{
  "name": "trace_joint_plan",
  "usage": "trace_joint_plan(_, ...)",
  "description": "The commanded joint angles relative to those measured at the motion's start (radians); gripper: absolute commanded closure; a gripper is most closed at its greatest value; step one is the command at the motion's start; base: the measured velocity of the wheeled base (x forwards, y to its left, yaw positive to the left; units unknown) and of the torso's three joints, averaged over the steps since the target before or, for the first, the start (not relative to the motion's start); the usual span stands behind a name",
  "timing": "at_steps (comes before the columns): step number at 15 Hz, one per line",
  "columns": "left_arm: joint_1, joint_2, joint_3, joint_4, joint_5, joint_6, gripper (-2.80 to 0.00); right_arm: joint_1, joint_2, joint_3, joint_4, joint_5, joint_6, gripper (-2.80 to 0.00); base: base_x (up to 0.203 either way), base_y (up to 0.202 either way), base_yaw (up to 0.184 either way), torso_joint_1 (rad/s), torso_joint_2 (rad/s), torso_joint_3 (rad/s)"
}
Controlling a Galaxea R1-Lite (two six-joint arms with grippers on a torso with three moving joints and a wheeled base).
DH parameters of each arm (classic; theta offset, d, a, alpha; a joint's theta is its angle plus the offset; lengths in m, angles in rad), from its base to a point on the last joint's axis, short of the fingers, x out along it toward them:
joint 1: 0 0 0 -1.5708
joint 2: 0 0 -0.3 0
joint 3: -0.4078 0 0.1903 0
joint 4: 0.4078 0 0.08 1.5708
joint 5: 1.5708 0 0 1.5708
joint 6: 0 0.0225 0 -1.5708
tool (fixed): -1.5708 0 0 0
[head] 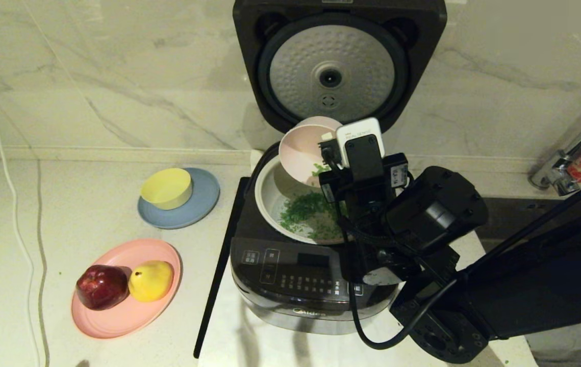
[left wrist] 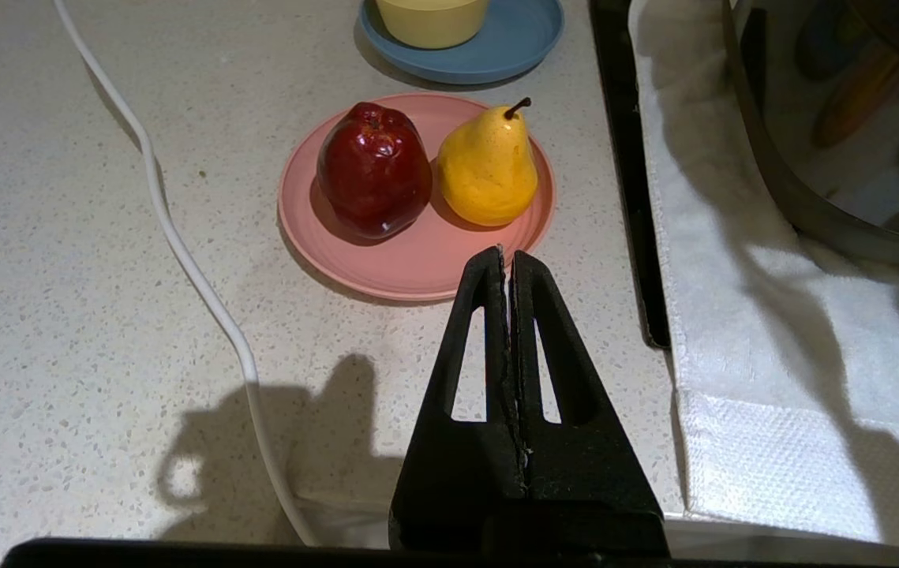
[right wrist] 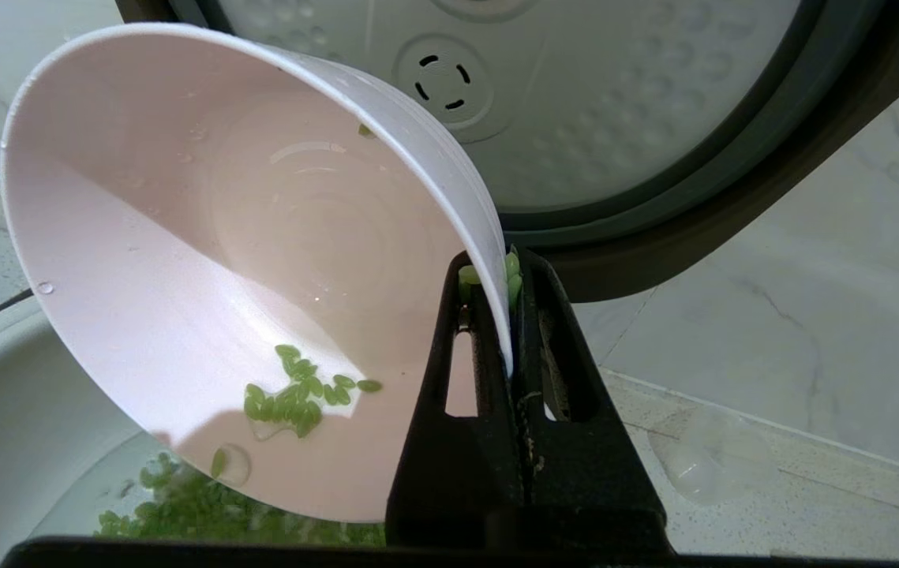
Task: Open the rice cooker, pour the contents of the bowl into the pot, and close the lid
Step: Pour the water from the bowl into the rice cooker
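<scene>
Bowl [right wrist: 204, 260] at frame centre of head view, tipped steeply over pot [head: 272, 196]; most contents [head: 308, 209] already in pot, small clump clings near low rim. Right gripper [right wrist: 506, 315] jaws clamped on bowl rim. You tilt more, shake gently, keep rim over pot. Lid [head: 333, 71] upright behind. Left gripper [left wrist: 506, 264] jaws closed, empty, above bench [left wrist: 102, 315].

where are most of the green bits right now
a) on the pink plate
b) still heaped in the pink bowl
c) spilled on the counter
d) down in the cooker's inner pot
d: the right gripper holds the pink bowl tilted over the inner pot, where most green bits lie; only a small cluster clings inside the bowl.
</scene>
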State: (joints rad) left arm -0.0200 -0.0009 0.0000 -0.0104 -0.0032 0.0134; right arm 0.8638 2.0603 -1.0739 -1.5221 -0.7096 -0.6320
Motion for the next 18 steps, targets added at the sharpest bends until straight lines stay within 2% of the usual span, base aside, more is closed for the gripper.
trace_joint_plan(1, 0.000, -0.001, 0.008, 0.000, 0.000, 0.000, 0.00, 0.000, 0.006, -0.001, -0.008, -0.004, -0.008, 0.00, 0.000, 0.000, 0.000, 0.000, 0.00, 0.000)
trace_joint_plan(4, 0.000, -0.001, 0.008, 0.000, 0.000, 0.000, 0.00, 0.000, 0.016, 0.005, -0.008, -0.004, -0.013, 0.00, 0.000, 0.000, 0.000, 0.000, 0.00, 0.000)
trace_joint_plan(11, 0.000, -0.001, 0.008, 0.000, 0.000, 0.000, 0.00, 0.003, 0.035, 0.000, -0.008, 0.001, -0.089, 0.00, 0.000, 0.000, 0.000, 0.000, 0.00, 0.000)
trace_joint_plan(18, 0.000, -0.001, 0.008, 0.000, 0.000, 0.000, 0.00, 0.002, 0.032, 0.012, -0.008, 0.019, -0.100, 0.00, 0.000, 0.000, 0.000, 0.000, 0.00, 0.000)
